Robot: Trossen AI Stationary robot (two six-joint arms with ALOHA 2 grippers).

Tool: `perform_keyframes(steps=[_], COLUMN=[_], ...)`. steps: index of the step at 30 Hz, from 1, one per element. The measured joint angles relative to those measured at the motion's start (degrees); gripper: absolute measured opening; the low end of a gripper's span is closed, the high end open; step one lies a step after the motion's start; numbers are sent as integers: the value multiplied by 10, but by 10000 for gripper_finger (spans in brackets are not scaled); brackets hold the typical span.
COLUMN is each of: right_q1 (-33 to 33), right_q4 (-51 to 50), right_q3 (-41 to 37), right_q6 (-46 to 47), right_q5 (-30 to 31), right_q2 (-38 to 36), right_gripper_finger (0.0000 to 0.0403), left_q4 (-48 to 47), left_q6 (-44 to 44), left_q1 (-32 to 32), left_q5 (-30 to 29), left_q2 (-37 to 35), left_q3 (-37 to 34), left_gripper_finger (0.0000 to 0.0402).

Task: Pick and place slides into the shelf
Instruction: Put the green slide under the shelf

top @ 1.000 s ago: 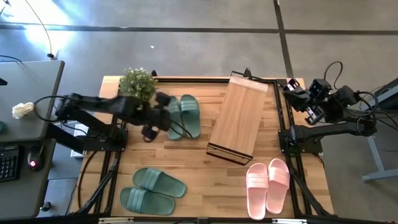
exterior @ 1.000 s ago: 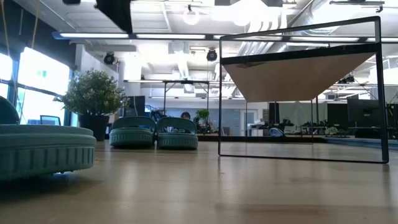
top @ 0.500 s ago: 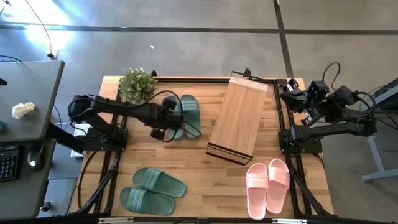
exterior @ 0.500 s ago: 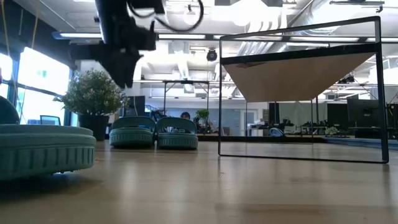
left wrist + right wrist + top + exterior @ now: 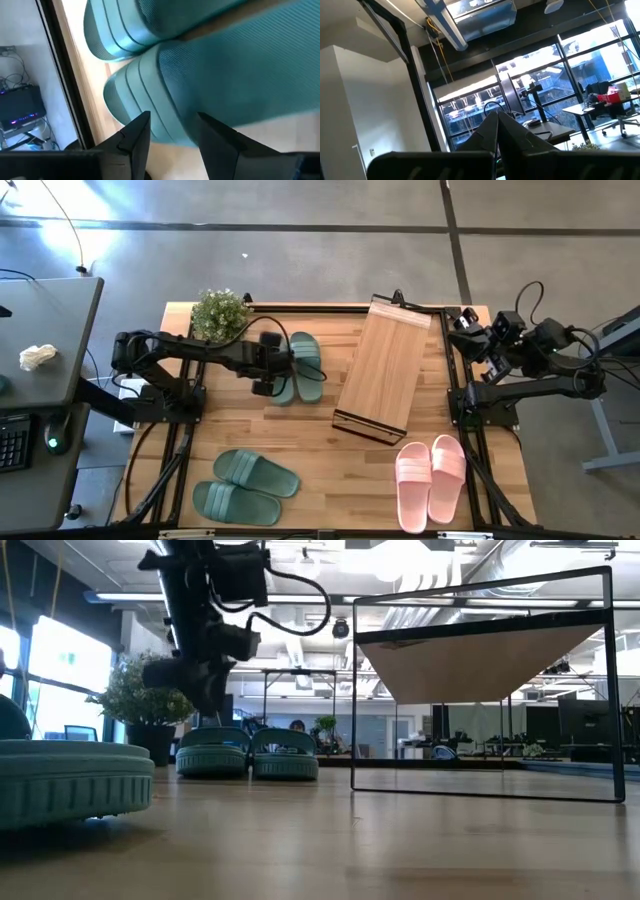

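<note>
The left gripper (image 5: 283, 372) hangs low over the far green pair of slides (image 5: 305, 365), right above the sandal nearer the potted plant (image 5: 220, 314); from table height it (image 5: 207, 700) sits just over that sandal's strap. Looking past its own fingers (image 5: 134, 137), the jaws stand parted, with the ridged green strap (image 5: 165, 90) between and just beyond the tips, nothing clamped. That pair lies side by side near the back of the surface (image 5: 310, 445), between the plant and the shelf (image 5: 384, 368). The shelf stands at a slant in the middle of the surface, its plank top bare, dark frame showing at its near end. A second green pair (image 5: 243, 486) lies at the front left corner, one sandal just beside the other at an angle. The pale pink pair (image 5: 431, 478) lies at the front right, just past the shelf's near corner, the two touching along their sides. The right gripper (image 5: 466, 322) waits off the back right corner of the surface, raised and tilted up toward the room's windows, jaws clenched together on nothing.
</note>
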Motion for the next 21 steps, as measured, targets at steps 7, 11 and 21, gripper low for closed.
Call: perform_keyframes(steps=[7, 11, 21], right_q1=[0, 0, 0], right_q4=[-4, -4, -4], right_q3=[0, 0, 0], right_q6=[0, 0, 0], right_q5=[0, 0, 0], right_q2=[0, 0, 0], right_gripper_finger=[0, 0, 0], left_q4=[57, 67, 80], left_q6=[2, 19, 22], left_q1=[7, 7, 7], left_q5=[-19, -25, -26], left_q2=[0, 0, 44], left_q3=[-12, -12, -13], left_gripper_finger=[145, 145, 145])
